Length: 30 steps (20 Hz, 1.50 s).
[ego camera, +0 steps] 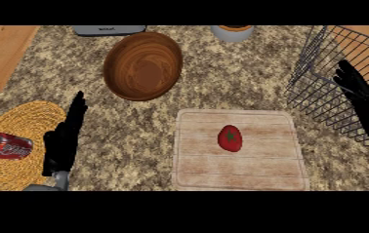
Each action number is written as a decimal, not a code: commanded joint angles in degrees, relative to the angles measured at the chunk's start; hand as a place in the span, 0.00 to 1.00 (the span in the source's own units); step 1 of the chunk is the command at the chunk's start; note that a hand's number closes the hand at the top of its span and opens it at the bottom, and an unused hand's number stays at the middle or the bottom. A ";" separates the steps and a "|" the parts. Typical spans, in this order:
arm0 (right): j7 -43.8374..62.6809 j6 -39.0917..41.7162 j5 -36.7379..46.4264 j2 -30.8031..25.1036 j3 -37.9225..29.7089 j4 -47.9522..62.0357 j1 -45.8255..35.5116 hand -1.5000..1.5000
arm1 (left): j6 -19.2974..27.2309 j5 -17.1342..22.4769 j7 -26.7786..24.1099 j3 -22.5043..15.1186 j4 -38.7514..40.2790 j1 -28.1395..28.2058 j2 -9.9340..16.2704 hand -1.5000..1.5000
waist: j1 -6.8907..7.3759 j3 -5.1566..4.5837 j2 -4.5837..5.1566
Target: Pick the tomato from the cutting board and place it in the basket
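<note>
At the lower left of the head view, the robot's black left hand (63, 139) stands on its grey forearm with fingers straight and together, pointing up, holding nothing; it rests between a round woven straw mat (29, 129) on its left and a pale wooden cutting board (241, 171) well to its right. On the mat's left edge lies a red drinks can (13, 145), partly cut off by the view's border. At the right edge, the black right hand (353, 86) shows only in part, fingers extended and relaxed, gripping nothing, directly in front of the dark wire basket (314, 81) that stands at the right of the speckled granite worktop (130, 125). The small red tomato (230, 138), green at its stem, sits near the middle of the cutting board, clear of both hands and outside the basket. Beyond the board, towards the far left, a large brown wooden bowl (143, 66) rests on the worktop. Along the far edge are a grey appliance (108, 29) and a pale round pot (232, 32), both only partly in view.
</note>
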 commanded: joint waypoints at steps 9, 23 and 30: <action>-7.94 -9.24 5.63 27.08 19.31 -6.55 -13.64 1.00 | -8.90 6.46 10.03 -3.16 6.52 3.85 -1.52 0.50 | 5.19 -2.01 0.53; 33.36 -19.23 45.67 15.18 30.26 -1.20 -28.38 0.00 | -9.81 9.23 11.66 0.81 5.87 7.22 0.85 0.50 | -0.92 -2.56 -1.80; 53.07 7.71 39.40 7.46 29.71 -15.25 -37.96 0.00 | -9.46 8.93 11.00 1.03 4.70 9.15 0.81 0.50 | -1.54 -2.28 -1.75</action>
